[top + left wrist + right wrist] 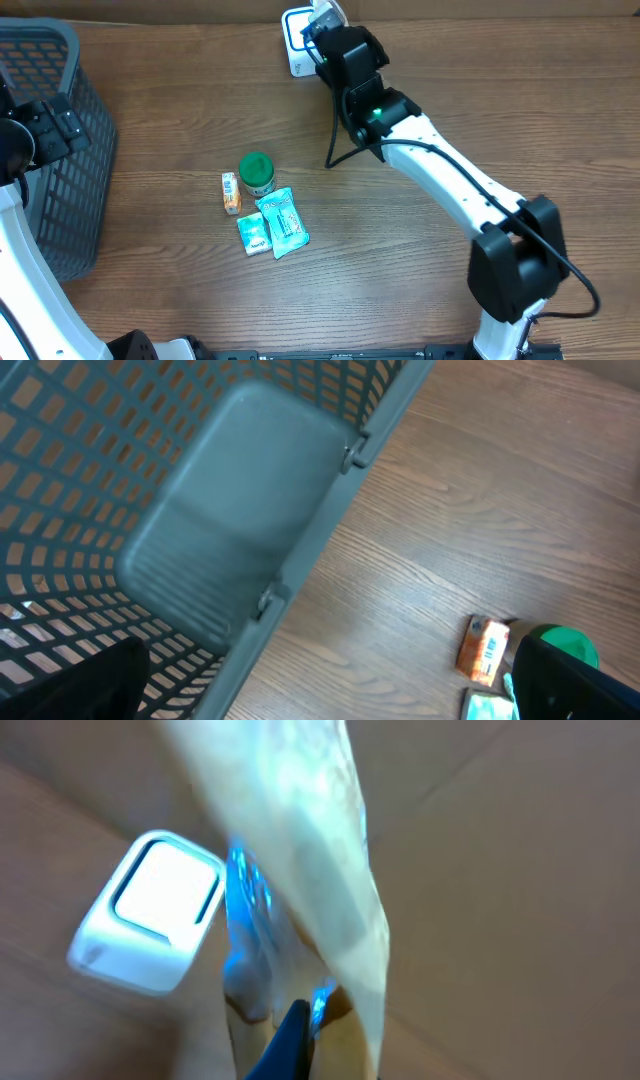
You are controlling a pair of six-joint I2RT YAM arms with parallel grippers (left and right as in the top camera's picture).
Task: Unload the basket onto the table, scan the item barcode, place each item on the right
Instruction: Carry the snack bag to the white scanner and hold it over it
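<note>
A pale, shiny packet (300,850) hangs close over the white scanner (150,925), whose window glows blue-white. My right gripper (300,1030) is shut on the packet's lower end; the view is blurred. From overhead, the right gripper (322,25) sits at the table's far edge with the packet (329,12) just beside the scanner (294,42). Far to the left, my left gripper (50,120) stands open above the basket rim. In the left wrist view that gripper (320,705) has nothing between its fingers (80,685).
A grey mesh basket (60,190) fills the left side of the table. Mid-table lie a green-lidded jar (257,173), a small orange box (231,192) and two teal packets (284,222). A black cable (335,130) hangs from the right arm.
</note>
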